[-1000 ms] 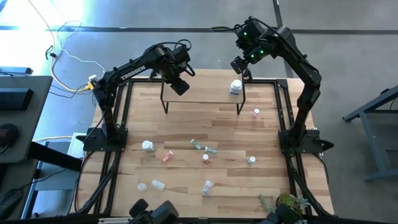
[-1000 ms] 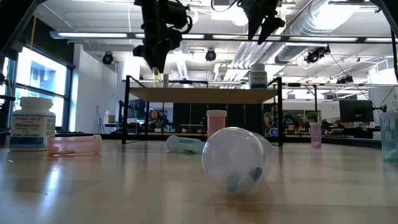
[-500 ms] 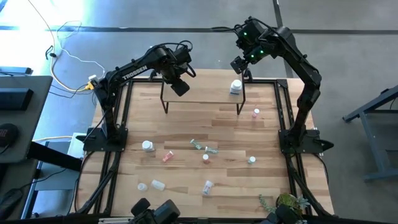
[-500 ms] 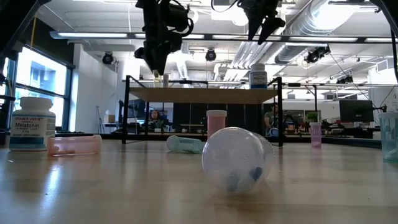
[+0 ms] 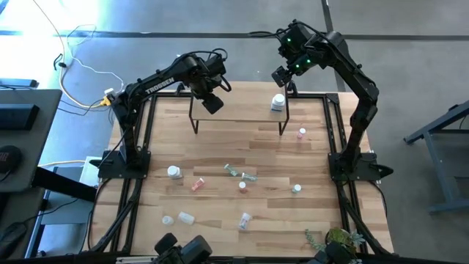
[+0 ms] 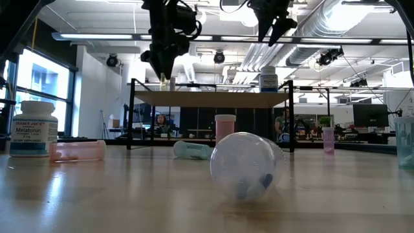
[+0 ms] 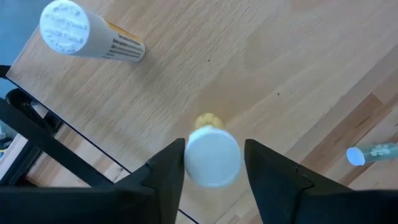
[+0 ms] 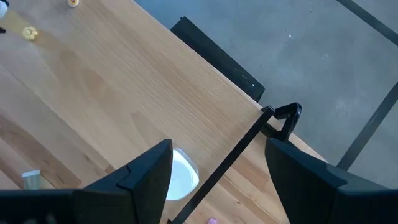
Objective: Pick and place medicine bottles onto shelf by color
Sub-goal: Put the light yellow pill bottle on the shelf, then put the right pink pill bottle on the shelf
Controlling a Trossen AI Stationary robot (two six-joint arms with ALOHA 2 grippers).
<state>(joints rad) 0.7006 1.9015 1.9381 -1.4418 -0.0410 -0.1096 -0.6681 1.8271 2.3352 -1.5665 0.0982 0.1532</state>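
Yellow white-capped bottle (image 7: 212, 155) upright on the shelf (image 5: 242, 111), left end, between the left gripper's (image 7: 213, 163) parted fingers; a sliver of gap shows on each side.

Right gripper (image 5: 281, 75) hangs spread wide above the shelf's right end, over a white jar (image 5: 278, 102). Shelf: pale wood board, thin black legs. Below it on the table (image 5: 220, 158): pink, green, clear and white bottles, scattered; a clear round jar (image 6: 246, 165) lies tipped.
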